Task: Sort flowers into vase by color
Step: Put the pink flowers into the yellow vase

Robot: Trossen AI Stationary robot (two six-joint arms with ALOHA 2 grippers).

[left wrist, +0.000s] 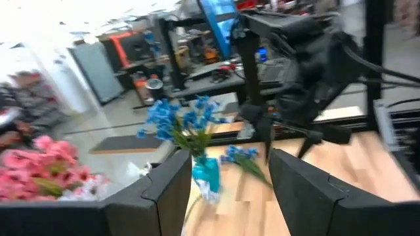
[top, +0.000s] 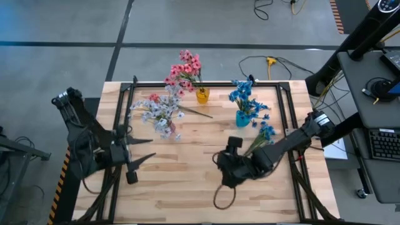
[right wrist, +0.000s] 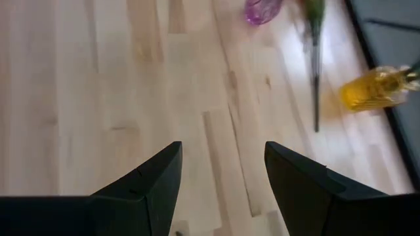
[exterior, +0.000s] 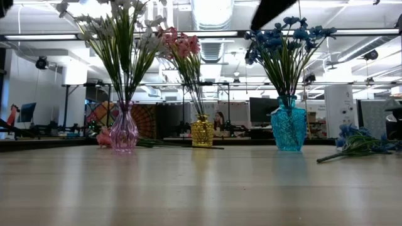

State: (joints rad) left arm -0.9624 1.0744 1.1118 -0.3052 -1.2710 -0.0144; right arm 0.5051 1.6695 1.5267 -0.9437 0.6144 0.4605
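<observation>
Faceted glass vases hold thin-stemmed flowers; plank table.

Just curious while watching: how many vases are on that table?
3. A pink vase toward the left arm's side, a yellow vase in the middle at the far edge, and a blue vase toward the right arm's side.

three vases are set in a row along the table's far half; the left vase holds one bunch of flowers, the middle vase a second bunch, the right vase a third bunch; one loose sprig is laid flat on the table right of the right vase; another stem is laid between the left and middle vases.
</observation>
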